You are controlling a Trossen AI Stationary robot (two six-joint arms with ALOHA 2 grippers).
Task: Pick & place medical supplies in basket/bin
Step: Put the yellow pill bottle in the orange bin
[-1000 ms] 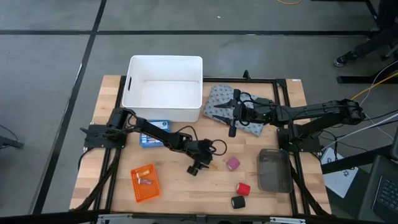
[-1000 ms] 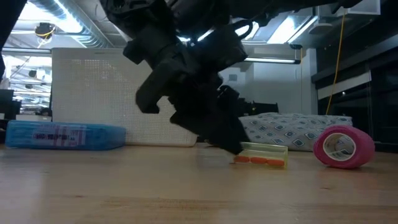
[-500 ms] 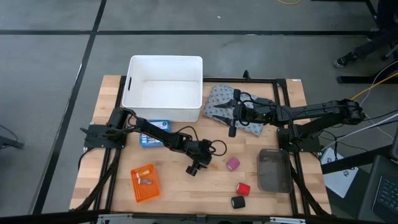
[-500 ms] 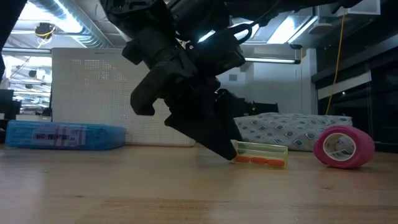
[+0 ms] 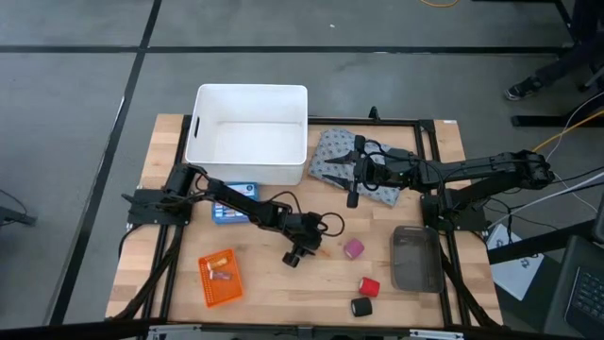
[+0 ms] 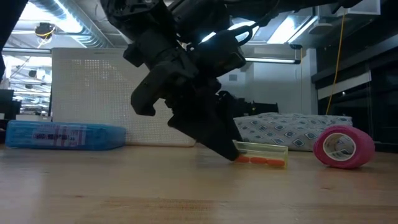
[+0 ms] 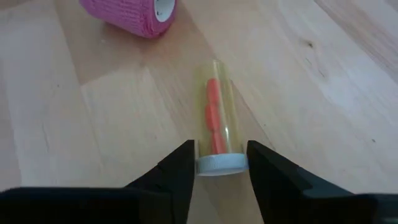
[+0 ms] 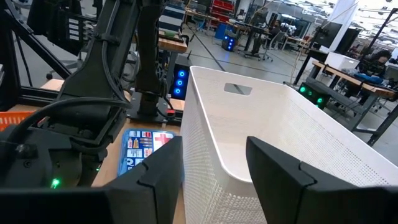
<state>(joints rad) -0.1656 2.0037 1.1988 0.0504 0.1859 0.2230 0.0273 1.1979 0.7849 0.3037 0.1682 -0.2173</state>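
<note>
Clear yellowish tube (image 7: 218, 121) of orange pieces, white-capped, between the left end effector's (image 7: 219, 168) parted fingers.

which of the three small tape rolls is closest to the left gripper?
The pink roll, just beyond the left gripper and the vial. The red roll and black roll lie farther, toward the table's front edge.

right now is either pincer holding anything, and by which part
Left pincer brackets the capped end of the clear vial, not visibly clamped; right pincer holds nothing.
</note>
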